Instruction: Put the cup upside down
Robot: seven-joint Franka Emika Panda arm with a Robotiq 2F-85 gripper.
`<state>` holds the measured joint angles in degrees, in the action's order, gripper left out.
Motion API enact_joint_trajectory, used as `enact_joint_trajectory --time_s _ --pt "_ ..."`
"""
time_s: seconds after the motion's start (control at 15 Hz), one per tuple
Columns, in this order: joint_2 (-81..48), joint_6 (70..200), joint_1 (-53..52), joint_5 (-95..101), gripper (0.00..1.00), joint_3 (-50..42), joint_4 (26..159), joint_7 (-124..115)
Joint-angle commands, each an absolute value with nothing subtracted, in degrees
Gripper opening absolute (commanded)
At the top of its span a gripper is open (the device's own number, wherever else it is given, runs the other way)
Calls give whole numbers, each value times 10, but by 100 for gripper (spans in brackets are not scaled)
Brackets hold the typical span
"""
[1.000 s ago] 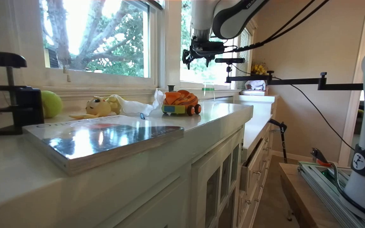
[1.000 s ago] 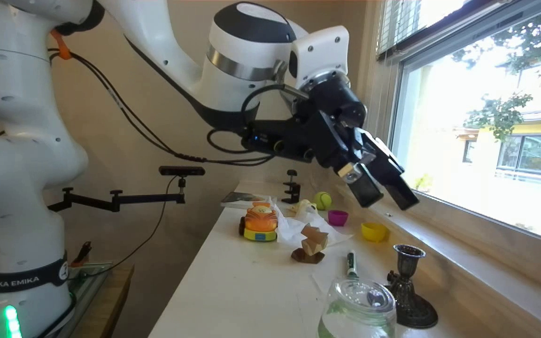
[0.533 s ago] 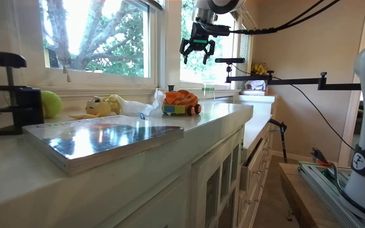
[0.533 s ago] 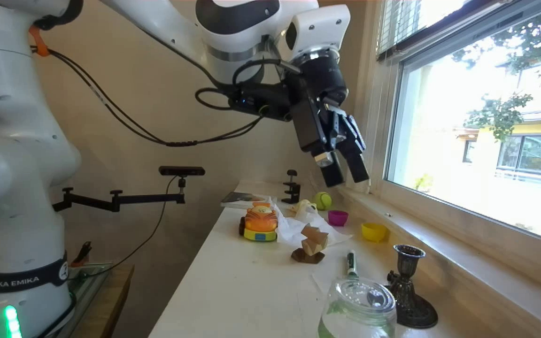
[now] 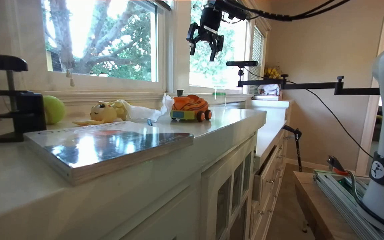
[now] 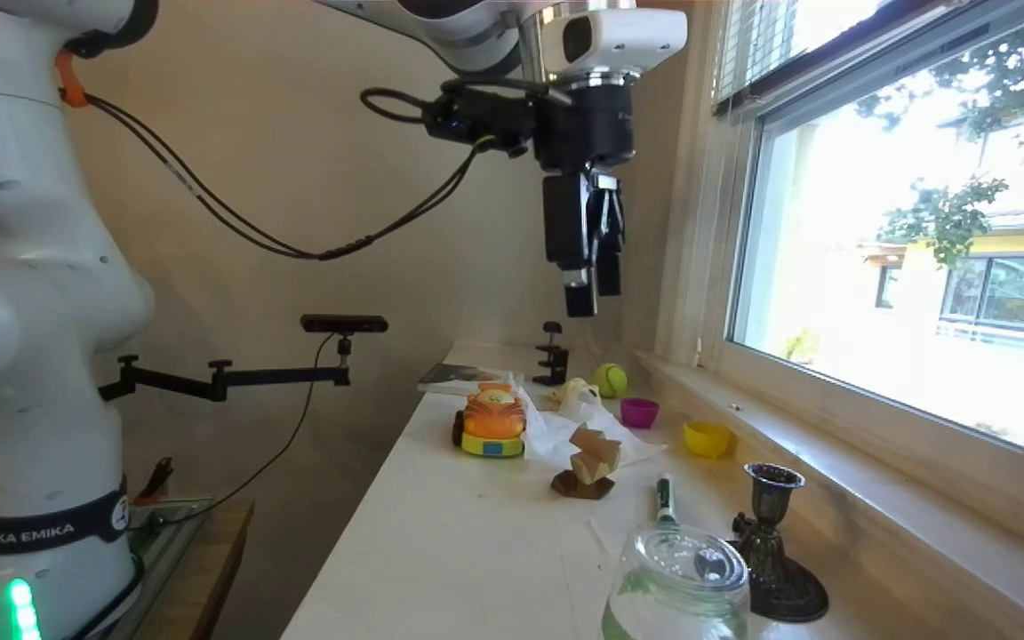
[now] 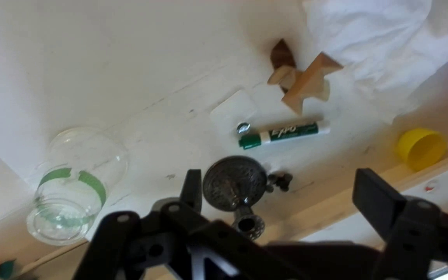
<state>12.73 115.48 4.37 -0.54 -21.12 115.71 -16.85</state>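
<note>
You have the green-striped clear glass cup [image 7: 77,190] standing narrower end up on the white counter [image 6: 441,542], near the dark metal candlestick [image 6: 770,551]; the small yellow cup [image 6: 708,440] and small magenta cup [image 6: 639,412] sit mouth up, farther along. Your black gripper [image 5: 202,56] hangs above, fingers spread wide.

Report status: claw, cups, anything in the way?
Claw open, empty, well above the counter. Yellow cup and purple cup both mouth up, not yet flipped. Possible snag going low: candlestick, framed within the claw's opening in wrist view.

Green marker [image 7: 286,133] near dark candlestick [image 7: 234,181]; orange toy car [image 6: 492,416] beside white sheet [image 7: 379,42]; tennis ball [image 6: 611,380] near clamp [image 5: 29,110].
</note>
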Motion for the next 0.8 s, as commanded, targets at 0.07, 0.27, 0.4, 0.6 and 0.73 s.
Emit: enact_joint_trajectory --time_s 0.07,0.27,0.4,0.6,0.73 --pt "74 992 75 -97 100 -194 1069 -64" --pt "38 879 87 -95 100 -187 1020 -29" --pt "9 808 95 -63 100 -179 985 -23" --pt "-13 781 102 -6 100 -164 959 -38" --pt "5 808 106 -16 100 -159 990 -40"
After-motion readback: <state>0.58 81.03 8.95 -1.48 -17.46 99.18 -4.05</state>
